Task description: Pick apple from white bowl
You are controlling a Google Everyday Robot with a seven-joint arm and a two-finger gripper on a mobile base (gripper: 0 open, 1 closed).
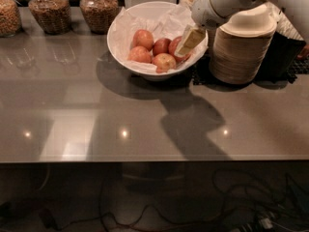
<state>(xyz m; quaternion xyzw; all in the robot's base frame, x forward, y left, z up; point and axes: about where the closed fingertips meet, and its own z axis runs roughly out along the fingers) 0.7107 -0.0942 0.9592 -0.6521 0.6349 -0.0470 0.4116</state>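
Up at the back of the counter [145, 124] we've got the white bowl [113, 40], lined with crumpled paper [159, 23]. The pincer [186, 45] is down inside its right half, reaching in over the right rim from the white arm [227, 1] above. It sits right against the apple [174, 45], the big red-orange one on the bowl's right side, and hides part of it. We honestly can't tell how wide the pincer is or whether it has hold of anything.

Four other apples [143, 38] crowd in just left of that one, touching each other, so it's tight on that side. On the right the bowl sits just beside a tall stack of disposable bowls [239, 52], so that edge is cramped too. Three glass jars [48, 8] line the back edge to the left, apart from the bowl. From the bowl's front a broad stretch of glossy grey counter runs down to the near edge. Cables [159, 211] lie below it.
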